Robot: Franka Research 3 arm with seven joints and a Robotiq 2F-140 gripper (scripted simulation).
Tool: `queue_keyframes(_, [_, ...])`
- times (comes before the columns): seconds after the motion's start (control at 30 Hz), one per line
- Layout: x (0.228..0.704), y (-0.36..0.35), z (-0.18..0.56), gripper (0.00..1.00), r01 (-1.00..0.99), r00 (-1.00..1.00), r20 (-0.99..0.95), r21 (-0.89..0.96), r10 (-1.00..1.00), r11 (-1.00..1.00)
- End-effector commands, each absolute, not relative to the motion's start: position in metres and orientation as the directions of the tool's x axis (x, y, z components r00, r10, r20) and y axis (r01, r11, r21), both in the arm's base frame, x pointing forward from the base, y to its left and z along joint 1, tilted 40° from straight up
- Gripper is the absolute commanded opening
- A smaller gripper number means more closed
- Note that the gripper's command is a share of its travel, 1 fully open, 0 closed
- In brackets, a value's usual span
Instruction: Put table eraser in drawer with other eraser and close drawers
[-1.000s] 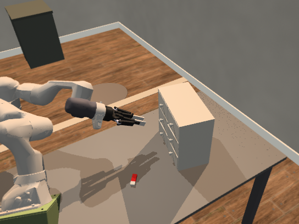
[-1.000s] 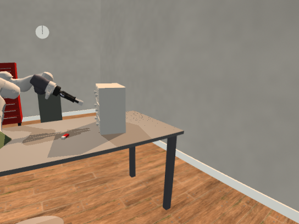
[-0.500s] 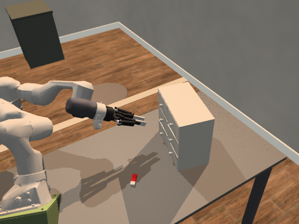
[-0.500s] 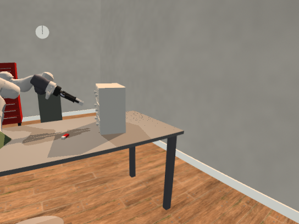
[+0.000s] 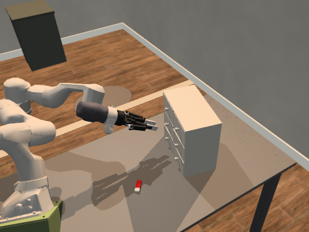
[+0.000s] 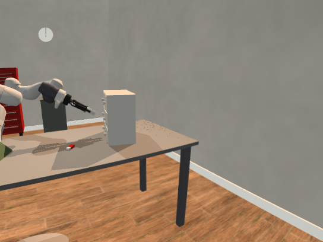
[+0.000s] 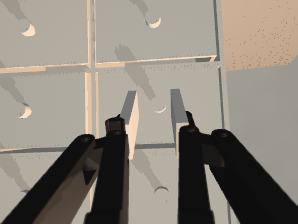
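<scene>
The arm (image 5: pixel 34 119) reaches level across the counter (image 5: pixel 244 148), its end effector (image 5: pixel 152 126) partly open and gripping nothing, fingers framing a drawer knob (image 7: pixel 160 108) without touching it. Below lies the eraser (image 5: pixel 138 186) (red and white). Right of both stands the chest (image 5: pixel 196 128), drawers pushed in.

Red-and-white eraser (image 5: pixel 138 186) on a tan desk (image 5: pixel 244 148); cream chest (image 5: pixel 196 128), white arm (image 5: pixel 25 136) with black end effector (image 5: pixel 151 125), green base (image 5: pixel 54 219)
</scene>
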State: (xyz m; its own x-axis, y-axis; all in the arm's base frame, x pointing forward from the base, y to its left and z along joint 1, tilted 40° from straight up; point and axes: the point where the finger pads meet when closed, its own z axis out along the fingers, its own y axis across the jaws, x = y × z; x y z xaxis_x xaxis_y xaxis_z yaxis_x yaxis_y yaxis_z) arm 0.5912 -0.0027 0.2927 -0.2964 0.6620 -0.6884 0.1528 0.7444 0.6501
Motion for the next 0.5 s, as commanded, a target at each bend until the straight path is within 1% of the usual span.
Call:
queue_keyframes(0.0, [0.601, -0.001, 0.292, 0.20, 0.142, -0.298, -0.695, 0.645, 0.654, 0.751])
queue_keyframes(0.23, [0.616, -0.002, 0.290, 0.20, 0.142, -0.298, -0.695, 0.645, 0.654, 0.751])
queue_keyframes(0.47, [0.619, -0.002, 0.289, 0.20, 0.142, -0.298, -0.695, 0.645, 0.654, 0.751])
